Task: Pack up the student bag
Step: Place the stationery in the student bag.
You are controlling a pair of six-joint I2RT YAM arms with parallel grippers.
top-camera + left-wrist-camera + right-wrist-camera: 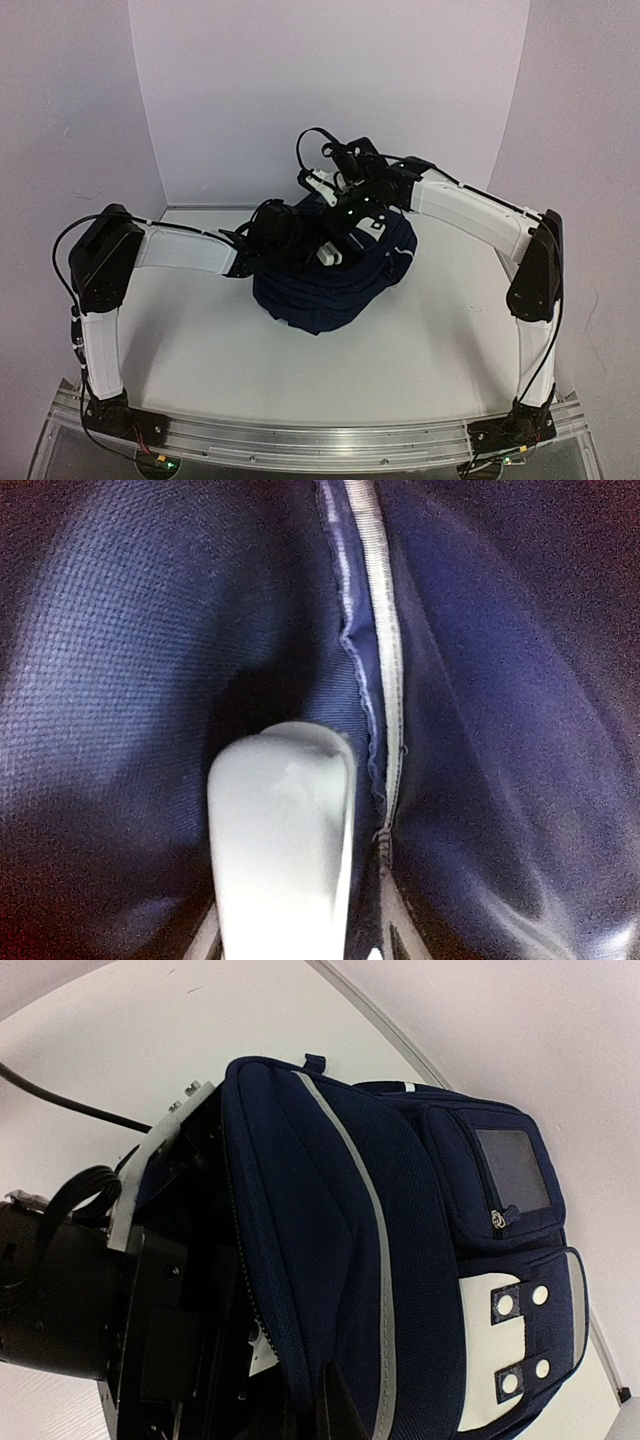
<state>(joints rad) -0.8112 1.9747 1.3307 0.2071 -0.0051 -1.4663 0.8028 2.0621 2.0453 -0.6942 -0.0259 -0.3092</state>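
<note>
Nearest us, the left gripper (285, 780) sits deep inside the dark navy fabric student bag (330, 290). A white object held between its fingers lies beside the pale inner seam (385, 680); we can't tell their spread or load. That object could snag the seam and drag the bag. At the bag's far side, the right gripper (335, 1415) is pinched tight on the zip rim; a slip would drop the mouth onto the left wrist. The bag lies mid-table (200, 340), mouth toward the left arm, front pocket up, and we judge its long axis runs roughly left to right.
</note>
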